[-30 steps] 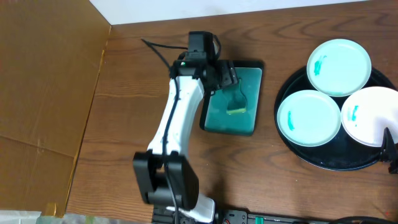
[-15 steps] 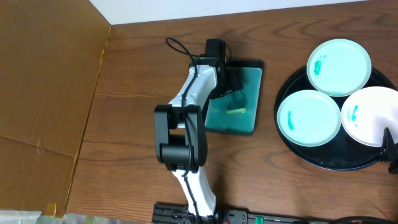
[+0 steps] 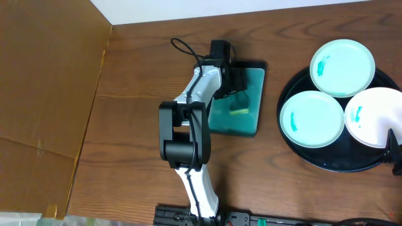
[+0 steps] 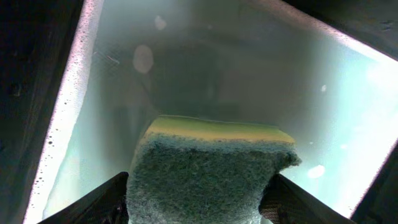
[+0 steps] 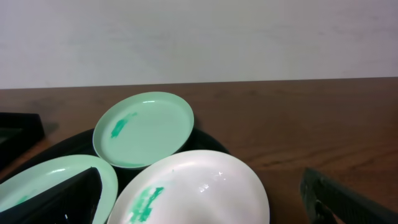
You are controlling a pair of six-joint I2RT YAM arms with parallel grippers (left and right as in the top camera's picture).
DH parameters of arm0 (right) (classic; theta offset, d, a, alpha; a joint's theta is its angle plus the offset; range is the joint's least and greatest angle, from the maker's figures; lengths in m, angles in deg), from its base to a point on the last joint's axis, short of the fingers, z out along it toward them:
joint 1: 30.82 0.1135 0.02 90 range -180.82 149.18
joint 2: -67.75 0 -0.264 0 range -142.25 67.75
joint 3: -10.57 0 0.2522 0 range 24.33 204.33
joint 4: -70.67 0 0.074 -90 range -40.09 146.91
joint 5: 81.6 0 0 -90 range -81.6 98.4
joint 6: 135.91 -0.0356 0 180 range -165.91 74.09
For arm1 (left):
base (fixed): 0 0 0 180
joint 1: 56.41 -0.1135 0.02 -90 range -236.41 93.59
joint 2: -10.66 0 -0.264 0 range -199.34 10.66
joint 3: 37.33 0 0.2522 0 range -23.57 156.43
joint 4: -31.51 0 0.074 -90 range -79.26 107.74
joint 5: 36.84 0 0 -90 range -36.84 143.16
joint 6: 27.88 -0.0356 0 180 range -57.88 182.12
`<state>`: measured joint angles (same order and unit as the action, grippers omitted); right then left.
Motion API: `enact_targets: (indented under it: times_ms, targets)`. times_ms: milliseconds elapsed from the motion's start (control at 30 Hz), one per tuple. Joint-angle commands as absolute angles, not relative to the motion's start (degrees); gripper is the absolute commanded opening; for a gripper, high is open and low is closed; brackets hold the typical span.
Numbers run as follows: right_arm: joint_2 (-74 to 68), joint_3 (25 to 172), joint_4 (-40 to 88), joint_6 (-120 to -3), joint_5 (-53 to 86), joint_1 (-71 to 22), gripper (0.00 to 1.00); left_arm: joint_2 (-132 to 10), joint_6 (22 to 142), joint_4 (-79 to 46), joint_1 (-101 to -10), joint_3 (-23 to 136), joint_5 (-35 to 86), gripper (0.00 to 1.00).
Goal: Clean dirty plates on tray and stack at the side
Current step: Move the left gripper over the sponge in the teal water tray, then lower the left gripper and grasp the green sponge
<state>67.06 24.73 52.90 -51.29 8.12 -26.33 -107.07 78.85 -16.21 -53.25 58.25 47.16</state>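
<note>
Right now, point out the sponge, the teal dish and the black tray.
sponge (image 4: 208, 177), left wrist view, green scouring face.
teal dish (image 3: 254, 94), overhead view, bare floor.
black tray (image 3: 328, 161), overhead view, bare lower edge.

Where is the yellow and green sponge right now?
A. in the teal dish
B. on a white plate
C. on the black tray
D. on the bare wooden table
A: the sponge sits inside the teal dish, well apart from the black tray.
</note>
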Motion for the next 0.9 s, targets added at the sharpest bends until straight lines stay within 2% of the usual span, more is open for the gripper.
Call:
enact_targets:
  times_ms: [0, 333, 367, 400, 433, 467, 500, 533, 567, 867]
  targets:
    - [67.4, 24.6, 52.7, -50.5, 7.6, -25.8, 0.99, -107.3, 79.0, -16.1, -53.1, 57.3, 48.1, 0.67]
    - [67.4, 24.6, 52.7, -50.5, 7.6, -25.8, 0.99, -107.3, 79.0, -16.4, -53.1, 57.3, 48.1, 0.13]
    - [67.4, 24.6, 52.7, -50.5, 7.6, -25.8, 0.99, -107.3, 79.0, -16.4, -53.1, 57.3, 48.1, 0.13]
    - [67.4, 24.6, 52.7, -50.5, 7.6, -25.8, 0.99, -107.3, 79.0, -16.4, -53.1, 57.3, 48.1, 0.15]
    - [67.4, 24.6, 52.7, -50.5, 7.6, -25.8, 0.99, -107.3, 79.0, -16.5, -53.1, 57.3, 48.1, 0.3]
    - [67.4, 24.6, 52.7, -50.5, 7.6, -25.8, 0.99, -107.3, 79.0, -16.6, -53.1, 57.3, 48.1, 0.54]
    - [67.4, 24.6, 52.7, -50.5, 7.6, -25.8, 0.99, -107.3, 79.0, -16.9, -53.1, 57.3, 48.1, 0.7]
    - [67.4, 24.6, 52.7, -50.5, 7.6, -25.8, 0.99, -107.2, 79.0, -17.1, -53.1, 57.4, 48.1, 0.82]
    - [67.4, 24.6, 52.7, -50.5, 7.6, -25.8, 0.99, -107.2, 79.0, -17.7, -53.1, 57.5, 48.1, 0.86]
    - [67.4, 24.6, 52.7, -50.5, 7.6, -25.8, 0.99, -102.7, 79.0, -24.7, -53.1, 59.1, 43.3, 0.87]
